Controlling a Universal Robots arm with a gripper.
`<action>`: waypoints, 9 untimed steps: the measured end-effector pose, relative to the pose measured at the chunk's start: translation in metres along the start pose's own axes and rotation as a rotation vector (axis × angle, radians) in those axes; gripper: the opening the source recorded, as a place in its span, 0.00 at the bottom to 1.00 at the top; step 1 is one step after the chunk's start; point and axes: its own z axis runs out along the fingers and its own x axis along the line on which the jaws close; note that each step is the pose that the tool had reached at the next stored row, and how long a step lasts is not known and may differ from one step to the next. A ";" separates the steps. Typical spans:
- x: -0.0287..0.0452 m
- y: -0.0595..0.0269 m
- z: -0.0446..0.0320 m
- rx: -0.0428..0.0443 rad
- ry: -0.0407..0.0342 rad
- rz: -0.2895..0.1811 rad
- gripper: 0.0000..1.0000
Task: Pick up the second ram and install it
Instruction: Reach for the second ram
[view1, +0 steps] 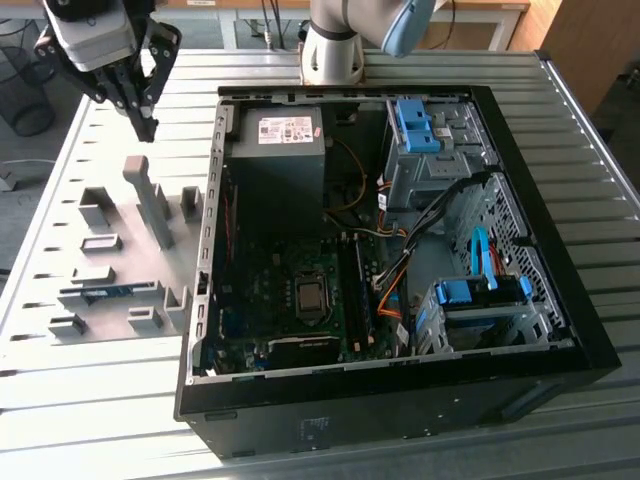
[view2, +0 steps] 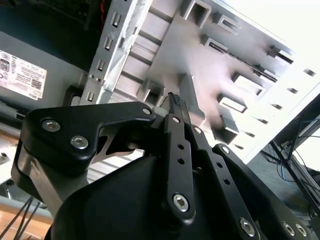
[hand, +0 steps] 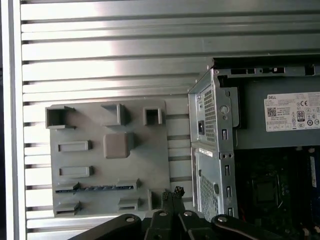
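The second ram (view1: 110, 293) sits, apparently on edge, in a slot of the grey fixture plate (view1: 130, 250) on the slatted desk (view1: 100, 390). The open computer case (view1: 590, 340) is at its 3 o'clock. The claw (view1: 146, 128) hangs apart at 12 o'clock, fingertips together, holding nothing.

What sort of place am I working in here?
Probably a robotics lab or workshop: an opened computer case on a slatted metal table, beside a grey fixture plate holding the second ram.
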 end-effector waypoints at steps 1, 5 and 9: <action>0.0044 -0.0006 -0.0001 -0.0001 -0.0001 0.000 0.11; 0.0200 -0.0023 -0.0005 0.0000 -0.0001 0.000 0.11; 0.0213 -0.0024 -0.0005 0.0058 -0.0004 0.000 0.11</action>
